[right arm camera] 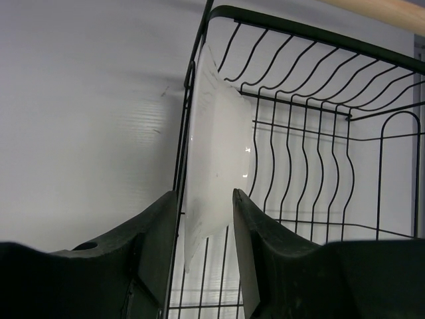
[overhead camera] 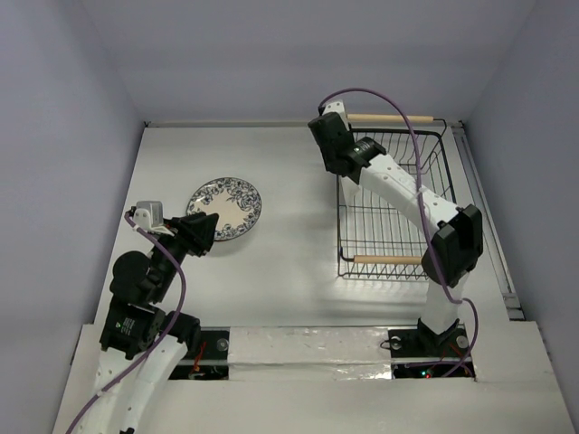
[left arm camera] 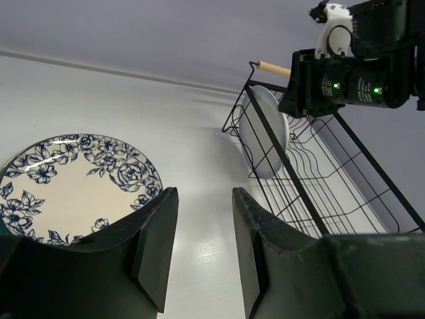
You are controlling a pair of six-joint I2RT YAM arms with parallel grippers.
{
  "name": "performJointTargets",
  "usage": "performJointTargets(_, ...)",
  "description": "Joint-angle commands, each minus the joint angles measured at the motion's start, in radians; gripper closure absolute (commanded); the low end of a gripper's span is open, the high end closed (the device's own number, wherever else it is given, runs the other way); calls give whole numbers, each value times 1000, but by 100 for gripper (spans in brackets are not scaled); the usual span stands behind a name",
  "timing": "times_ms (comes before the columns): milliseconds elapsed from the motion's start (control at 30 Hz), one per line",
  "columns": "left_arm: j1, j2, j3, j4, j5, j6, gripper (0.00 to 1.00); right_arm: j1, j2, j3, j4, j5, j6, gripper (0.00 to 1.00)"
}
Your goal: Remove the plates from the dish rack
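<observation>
A white plate with a blue floral pattern [overhead camera: 224, 208] lies flat on the table at the left; it also shows in the left wrist view [left arm camera: 73, 179]. My left gripper [overhead camera: 206, 231] is open and empty just beside its near left edge. A plain white plate [right arm camera: 219, 153] stands on edge against the left wall of the black wire dish rack [overhead camera: 342, 226], and is also seen in the left wrist view [left arm camera: 264, 133]. My right gripper [right arm camera: 204, 193] is open at the rack's far left corner [overhead camera: 348, 158], its jaws straddling that plate's rim and the rack's wall wire. No other plates are in view.
The rack has a wooden rod handle at the far end [overhead camera: 389, 118] and one at the near end [overhead camera: 389, 259]. Its wire floor [right arm camera: 312, 166] holds nothing else visible. Walls close the table at the back and both sides.
</observation>
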Motion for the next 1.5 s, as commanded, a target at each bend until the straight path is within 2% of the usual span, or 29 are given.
performJointTargets(0, 3, -12, -7, 53, 14, 3, 64, -14, 26, 52, -28, 32, -22, 55)
performJointTargets(133, 3, -10, -6, 54, 15, 4, 64, -23, 49, 66, -28, 31, -29, 56)
performJointTargets(267, 3, -9, -7, 53, 17, 6, 64, -43, 54, 66, -26, 56, -22, 72)
performJointTargets(367, 3, -7, -7, 54, 17, 4, 63, -43, 40, 52, -23, 72, -22, 76)
performJointTargets(533, 3, -6, -7, 54, 18, 4, 63, -54, 34, 29, -12, 84, -19, 75)
performJointTargets(600, 3, -6, -7, 56, 17, 6, 63, -63, 40, 22, -11, 83, -18, 66)
performJointTargets(667, 3, -4, -7, 56, 18, 6, 63, -63, 51, 19, -8, 83, -16, 63)
performJointTargets(767, 3, -2, -7, 54, 18, 4, 63, -72, 63, 16, -6, 78, -15, 64)
performJointTargets(867, 3, 1, -7, 56, 18, 6, 63, -72, 63, 12, 5, 81, -18, 73)
performJointTargets(900, 3, 1, -7, 56, 20, 6, 63, -81, 63, 14, 5, 83, -21, 82)
performJointTargets(1033, 3, 2, -7, 56, 20, 4, 62, -81, 63, 26, -12, 107, -35, 99)
performJointTargets(1467, 3, 5, -9, 57, 24, 6, 62, -81, -93, 63, 49, 208, -110, 100)
